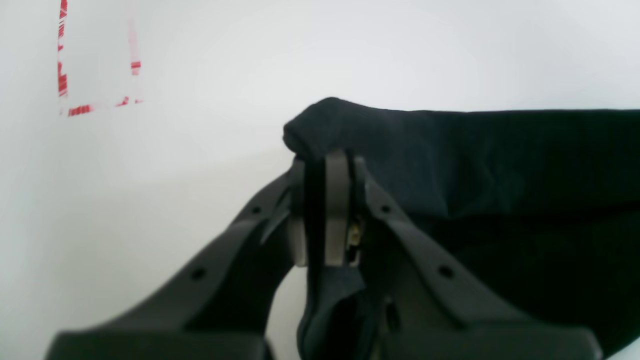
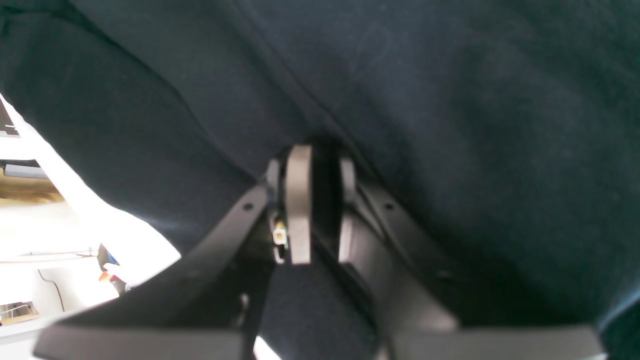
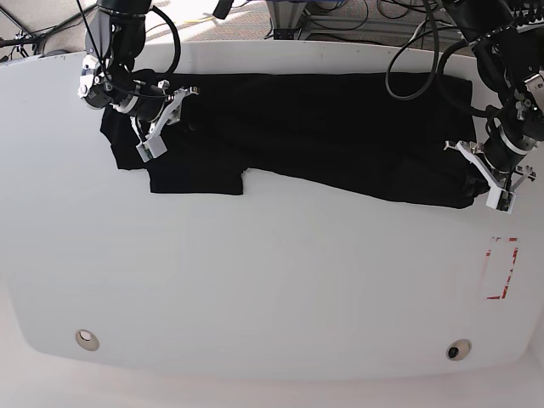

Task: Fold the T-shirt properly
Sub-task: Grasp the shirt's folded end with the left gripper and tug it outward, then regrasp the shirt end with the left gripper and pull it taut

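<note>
The T-shirt [image 3: 323, 136] lies as a long black band on the worktop [image 3: 255, 289], stretched between both hands. The left hand [image 1: 325, 165] and the right hand [image 2: 315, 165] each pinch a cloth edge. Probably one lengthwise fold is made; crosswise folds remain.

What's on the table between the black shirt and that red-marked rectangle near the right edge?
Nothing: the base view shows only bare white table between the black cloth T-shirt and the red-marked rectangle.
</note>
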You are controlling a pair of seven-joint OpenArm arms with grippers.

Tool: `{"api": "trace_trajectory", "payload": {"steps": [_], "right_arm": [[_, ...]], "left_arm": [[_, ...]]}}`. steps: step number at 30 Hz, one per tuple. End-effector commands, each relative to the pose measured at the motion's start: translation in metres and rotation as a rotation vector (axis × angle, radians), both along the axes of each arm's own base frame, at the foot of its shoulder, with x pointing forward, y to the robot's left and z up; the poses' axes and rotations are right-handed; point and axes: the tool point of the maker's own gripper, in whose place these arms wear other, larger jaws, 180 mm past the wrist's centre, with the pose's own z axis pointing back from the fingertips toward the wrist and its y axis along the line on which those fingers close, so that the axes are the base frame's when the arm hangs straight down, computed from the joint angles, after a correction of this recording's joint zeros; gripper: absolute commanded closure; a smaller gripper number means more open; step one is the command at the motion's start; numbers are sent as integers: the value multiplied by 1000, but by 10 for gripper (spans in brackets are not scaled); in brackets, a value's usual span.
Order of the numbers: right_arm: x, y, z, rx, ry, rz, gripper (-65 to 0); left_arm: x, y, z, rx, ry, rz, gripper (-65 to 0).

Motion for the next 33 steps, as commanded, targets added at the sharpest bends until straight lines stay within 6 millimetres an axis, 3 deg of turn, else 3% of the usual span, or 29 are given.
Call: {"api": "trace_trajectory", "payload": {"steps": [1,6,15,19,24,28,31,33], "right_arm": [[-25,-18,-23,-129,132,38,-79],[-25,-18,-23,-129,132,38,-79],[-25,-17,-23,-128,132,40,-79],[-26,-19,-23,-128,134,35,-79],[-25,-16,-22,-123,130,39,-79],[-26,-17,-23,-127,133,37,-79],[-25,-16,-22,-122,129,38,-79],[-25,-16,-23,-122,130,38,-79]], "left_arm": [[2,-1,20,27,-63,-21,-35],[-15,2,15,67,-27,-41,-81],[-37,23,4,141,58,-46,-76],[-57,37,-5,172,117,-40,-79],[-46,51,2,130,80,17,-90],[-47,69,-5,6,55,124,-201],[-28,80,-7,-57,38,188,-317],[-27,83,-13,-66,76,201,-340]]}}
